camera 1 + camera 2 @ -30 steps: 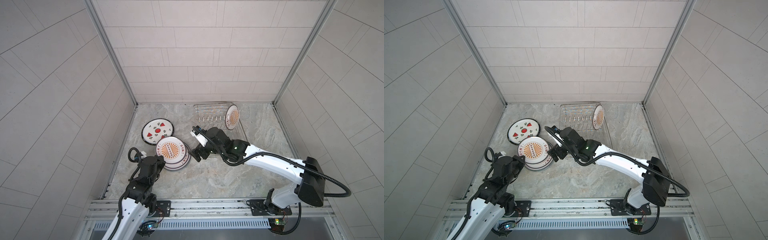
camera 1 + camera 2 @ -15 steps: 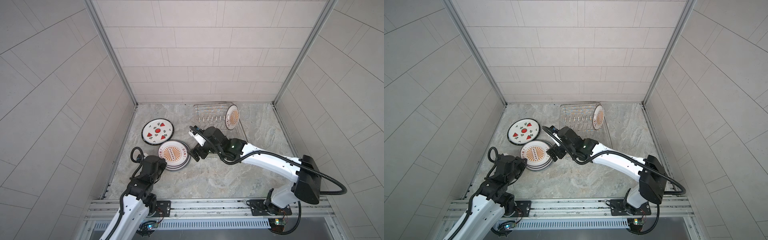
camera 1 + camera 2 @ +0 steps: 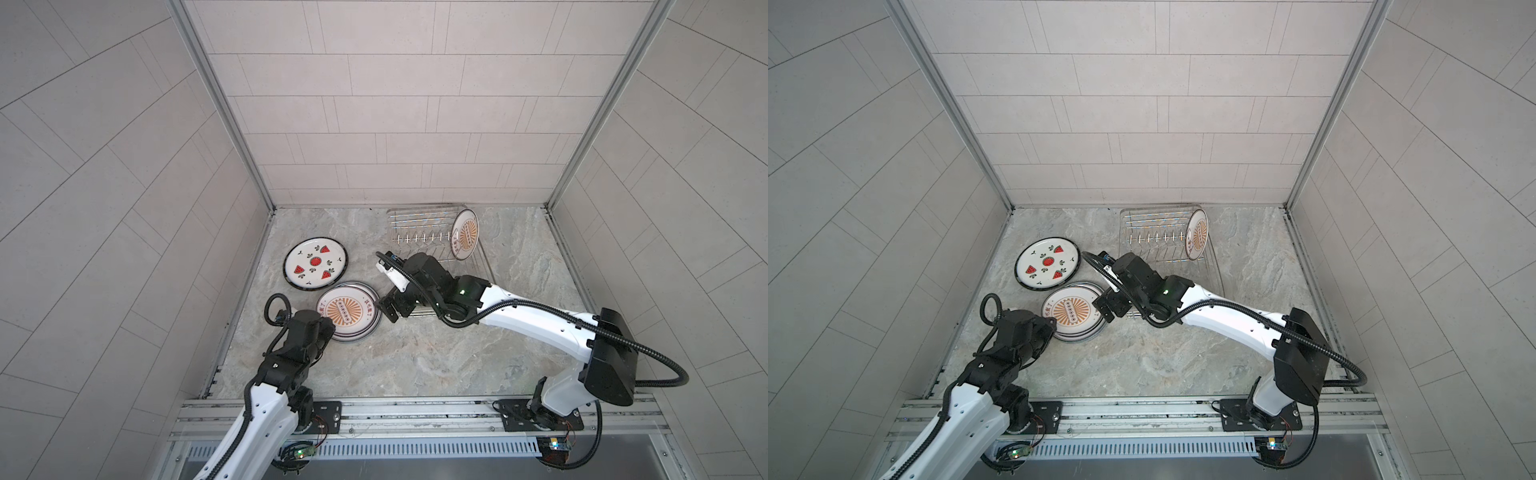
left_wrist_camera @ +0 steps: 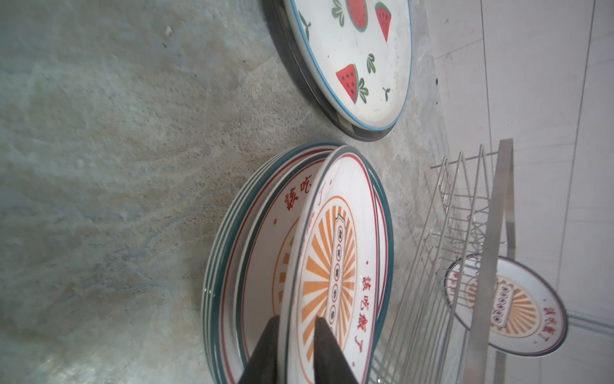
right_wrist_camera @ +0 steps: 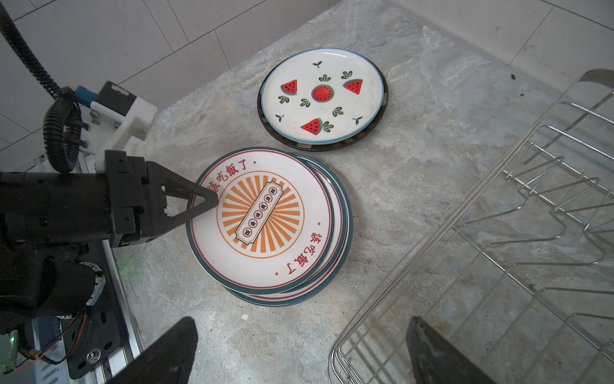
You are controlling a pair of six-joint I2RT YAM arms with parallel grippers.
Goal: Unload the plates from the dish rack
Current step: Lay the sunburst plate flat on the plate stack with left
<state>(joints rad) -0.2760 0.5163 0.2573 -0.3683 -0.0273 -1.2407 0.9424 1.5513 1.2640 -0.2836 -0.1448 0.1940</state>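
the dish rack [image 3: 419,211] sits at the back — a standing plate [image 3: 464,234] is in its right end. left of the rack lies a flat plate [image 3: 316,269], with a pile of plates [image 3: 348,311] just in front of it.

There is one rack [image 3: 415,226], and one sunburst plate [image 3: 465,235] stands in it. On the table [image 3: 415,365], a stack of sunburst plates [image 5: 262,216] counts at least three; the exact number I cannot tell. One watermelon plate [image 3: 315,269] lies on one dark plate [image 5: 377,131]. There are two tools: the left tool [image 4: 297,319] and the right tool [image 5: 299,329].
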